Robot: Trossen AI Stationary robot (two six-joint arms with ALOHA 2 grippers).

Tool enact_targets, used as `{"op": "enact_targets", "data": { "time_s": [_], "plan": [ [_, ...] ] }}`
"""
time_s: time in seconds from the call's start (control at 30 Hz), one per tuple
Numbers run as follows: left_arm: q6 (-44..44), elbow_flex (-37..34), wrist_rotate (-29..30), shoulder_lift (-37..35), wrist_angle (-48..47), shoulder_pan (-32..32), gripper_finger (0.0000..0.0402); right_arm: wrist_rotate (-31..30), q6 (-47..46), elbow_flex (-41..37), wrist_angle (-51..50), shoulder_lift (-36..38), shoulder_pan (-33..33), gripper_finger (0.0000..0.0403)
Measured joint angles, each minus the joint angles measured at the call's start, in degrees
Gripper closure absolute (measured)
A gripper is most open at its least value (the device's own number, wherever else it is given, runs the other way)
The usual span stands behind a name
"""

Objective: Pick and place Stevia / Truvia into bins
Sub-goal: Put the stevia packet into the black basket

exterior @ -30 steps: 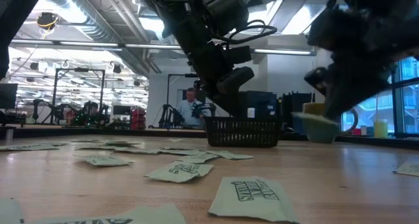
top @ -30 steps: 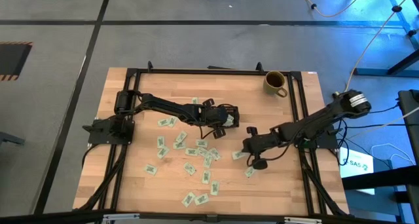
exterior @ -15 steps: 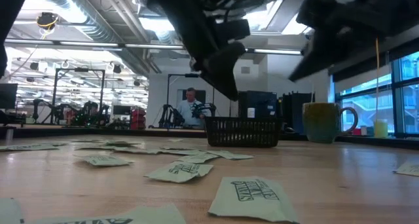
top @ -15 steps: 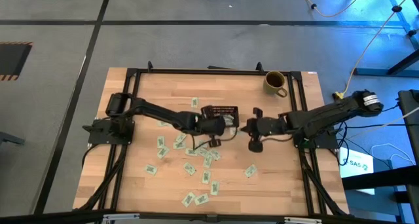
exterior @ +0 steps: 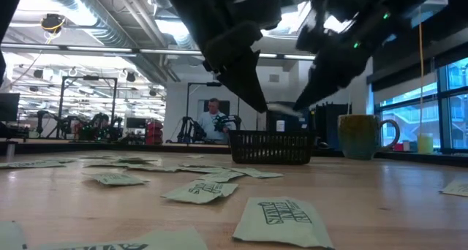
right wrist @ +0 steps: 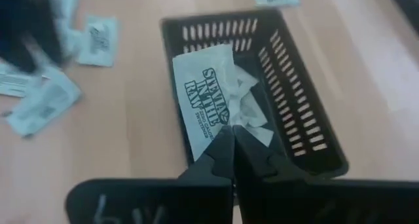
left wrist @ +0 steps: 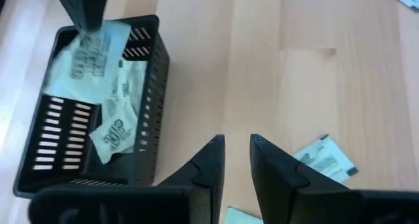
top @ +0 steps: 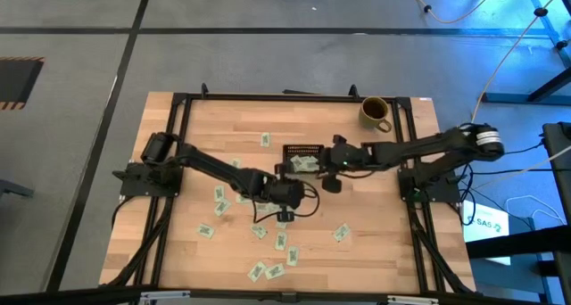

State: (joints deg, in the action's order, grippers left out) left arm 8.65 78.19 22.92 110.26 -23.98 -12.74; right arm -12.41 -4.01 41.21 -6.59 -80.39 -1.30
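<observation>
1. The right gripper is pinching one pale green and white Stevia packet between its closed fingers, holding it just above the black slotted bin.
2. In the high view the right gripper is hanging at the right edge of the bin, which is sitting a little beyond the middle of the wooden table.
3. Several packets are already lying inside the bin, some leaning against its slotted wall.
4. The left gripper is hovering over bare wood just on the near side of the bin, its fingers standing slightly apart with nothing between them.
5. In the high view the left gripper is sitting near the table's middle, among the loose packets that are lying flat and spreading toward the left and the near edge.
6. One more loose packet is lying apart on the right, nearer the front.
7. An olive-yellow mug is standing at the far right of the table, well apart from the bin.
8. In the low view a person is sitting in the room behind the table.
</observation>
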Motion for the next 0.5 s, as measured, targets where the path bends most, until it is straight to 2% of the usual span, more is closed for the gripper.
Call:
{"op": "enact_targets", "data": {
  "time_s": [0.2,0.5],
  "plan": [
    [0.2,0.0,0.0,0.0,-0.2,-1.3,0.0338,0.0,0.0,0.0,1.7,-5.1,-2.4,0.0403],
    [1.3,0.0,-0.1,0.4,-0.3,-2.2,0.0338,0.0,0.0,0.0,3.0,-6.2,-3.3,0.0388]
  ]
}}
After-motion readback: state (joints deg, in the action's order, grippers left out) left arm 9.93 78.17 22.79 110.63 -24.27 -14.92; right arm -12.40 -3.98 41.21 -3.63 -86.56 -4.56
